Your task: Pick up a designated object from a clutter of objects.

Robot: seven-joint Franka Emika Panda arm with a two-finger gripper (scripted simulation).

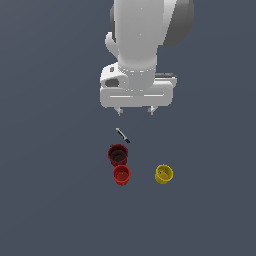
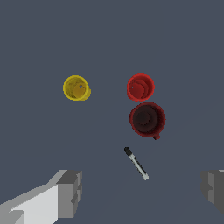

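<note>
In the exterior view, the dark maroon cup (image 1: 118, 154) touches the bright red cup (image 1: 121, 175), with the stick tool (image 1: 123, 135) behind them and the yellow cup (image 1: 164, 174) apart to the right. The gripper (image 1: 135, 110) hangs above, jaws wide and empty. Both views show the maroon cup's handle (image 2: 156, 137)

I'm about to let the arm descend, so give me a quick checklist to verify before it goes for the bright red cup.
1. Gripper open and empty: ok.
2. Bright red cup in view, upright, mouth up: ok.
3. Gripper above the bright red cup: not ok; it hangs nearer the black-and-silver stick.
4. Room around the target: not ok; the dark maroon cup sits right against it.
5. Yellow cup out of the way: ok, well apart.
6. Whether the two red cups touch: cannot tell.
</note>
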